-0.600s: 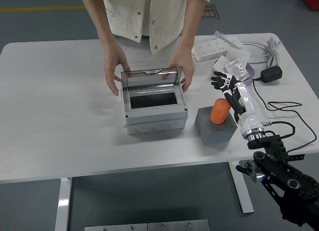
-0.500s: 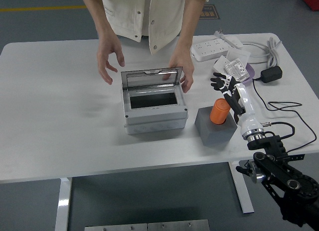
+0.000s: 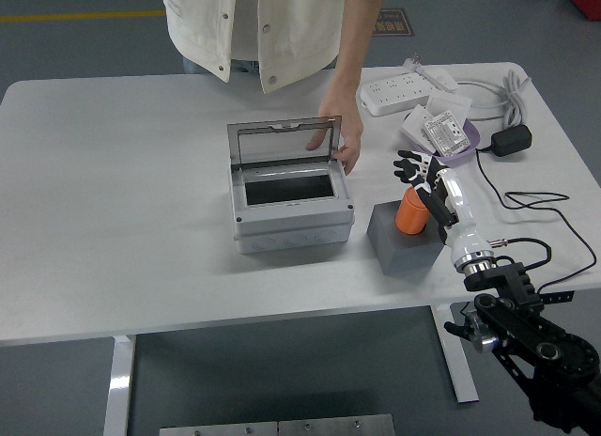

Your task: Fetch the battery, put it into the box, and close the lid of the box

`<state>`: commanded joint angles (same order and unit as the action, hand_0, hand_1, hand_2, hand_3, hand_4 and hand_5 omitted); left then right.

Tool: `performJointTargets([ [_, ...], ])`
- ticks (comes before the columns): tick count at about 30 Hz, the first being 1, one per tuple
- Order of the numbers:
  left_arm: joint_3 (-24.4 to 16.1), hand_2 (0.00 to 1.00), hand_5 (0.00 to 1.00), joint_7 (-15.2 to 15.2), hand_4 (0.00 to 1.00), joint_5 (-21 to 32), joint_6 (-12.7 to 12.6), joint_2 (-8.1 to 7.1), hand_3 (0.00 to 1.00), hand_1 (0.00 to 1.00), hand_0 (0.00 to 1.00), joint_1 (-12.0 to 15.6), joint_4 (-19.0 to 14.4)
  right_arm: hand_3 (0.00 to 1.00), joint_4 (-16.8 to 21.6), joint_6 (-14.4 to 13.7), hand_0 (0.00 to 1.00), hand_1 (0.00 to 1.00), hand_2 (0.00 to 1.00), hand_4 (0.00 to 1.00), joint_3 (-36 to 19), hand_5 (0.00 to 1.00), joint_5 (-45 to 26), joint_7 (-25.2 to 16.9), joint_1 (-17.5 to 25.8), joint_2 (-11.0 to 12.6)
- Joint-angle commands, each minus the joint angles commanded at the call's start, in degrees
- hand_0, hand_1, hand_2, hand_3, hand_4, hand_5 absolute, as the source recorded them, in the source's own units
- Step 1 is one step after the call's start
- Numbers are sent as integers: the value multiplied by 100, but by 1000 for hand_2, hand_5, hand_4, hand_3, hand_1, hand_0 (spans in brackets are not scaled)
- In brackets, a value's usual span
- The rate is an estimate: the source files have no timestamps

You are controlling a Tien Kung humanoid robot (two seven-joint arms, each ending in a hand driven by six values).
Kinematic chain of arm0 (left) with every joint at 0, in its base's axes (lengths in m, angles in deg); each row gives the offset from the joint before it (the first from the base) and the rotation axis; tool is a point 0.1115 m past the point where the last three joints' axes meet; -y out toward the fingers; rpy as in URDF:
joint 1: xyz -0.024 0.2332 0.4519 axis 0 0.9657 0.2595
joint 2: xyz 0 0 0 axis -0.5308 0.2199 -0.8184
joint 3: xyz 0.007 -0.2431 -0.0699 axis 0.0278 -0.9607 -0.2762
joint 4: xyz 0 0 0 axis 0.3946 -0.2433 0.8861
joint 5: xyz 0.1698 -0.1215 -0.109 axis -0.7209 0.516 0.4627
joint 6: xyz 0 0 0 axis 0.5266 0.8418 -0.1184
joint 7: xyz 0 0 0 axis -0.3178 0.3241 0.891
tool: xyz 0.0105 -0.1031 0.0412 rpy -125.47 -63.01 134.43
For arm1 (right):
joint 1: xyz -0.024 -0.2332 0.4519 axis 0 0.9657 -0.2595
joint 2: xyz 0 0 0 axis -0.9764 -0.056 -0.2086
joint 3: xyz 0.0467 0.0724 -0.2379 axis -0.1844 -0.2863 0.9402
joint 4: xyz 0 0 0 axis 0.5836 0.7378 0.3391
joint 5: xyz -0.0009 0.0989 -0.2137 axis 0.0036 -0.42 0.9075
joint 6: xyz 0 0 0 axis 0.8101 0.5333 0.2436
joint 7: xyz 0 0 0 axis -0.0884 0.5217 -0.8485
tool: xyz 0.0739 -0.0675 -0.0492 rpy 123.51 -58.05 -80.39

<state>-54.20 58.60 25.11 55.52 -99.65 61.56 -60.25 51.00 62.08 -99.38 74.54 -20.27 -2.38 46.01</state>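
A grey box (image 3: 291,210) stands at the table's middle, its clear lid (image 3: 284,144) raised upright at the back. An orange battery (image 3: 410,213) stands upright on a dark grey block (image 3: 404,240) to the box's right. My right hand (image 3: 420,169) reaches in from the lower right; its fingers are spread just above and behind the battery's top, holding nothing. A person at the far side rests one hand (image 3: 344,135) at the box's back right corner. My left arm is out of view.
A white power strip (image 3: 407,91), small white sockets in a purple bowl (image 3: 444,132), a black adapter (image 3: 512,140) and cables (image 3: 526,203) lie at the back right. The table's near edge (image 3: 235,321) runs just below the box.
The person has drawn one hand away from the box's left side and out of view. My right hand has moved down a little, closer to the battery's top.
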Motion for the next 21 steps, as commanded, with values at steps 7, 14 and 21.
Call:
performJointTargets([
  [7, 20, 606, 214, -1, 737, 14, -5, -1, 553, 743, 643, 10, 0, 744, -77, -22, 689, 672, 710, 884, 74, 493, 70, 20, 1, 5],
  [14, 45, 606, 214, -4, 737, 28, -11, 1, 553, 743, 641, 14, 0, 748, -113, -70, 692, 675, 710, 866, 108, 394, 229, 49, 8, 16],
  [21, 59, 607, 215, -2, 737, 29, -11, 3, 553, 743, 640, 25, 0, 758, -122, -83, 687, 677, 712, 782, 138, 202, 336, 97, 18, 22],
])
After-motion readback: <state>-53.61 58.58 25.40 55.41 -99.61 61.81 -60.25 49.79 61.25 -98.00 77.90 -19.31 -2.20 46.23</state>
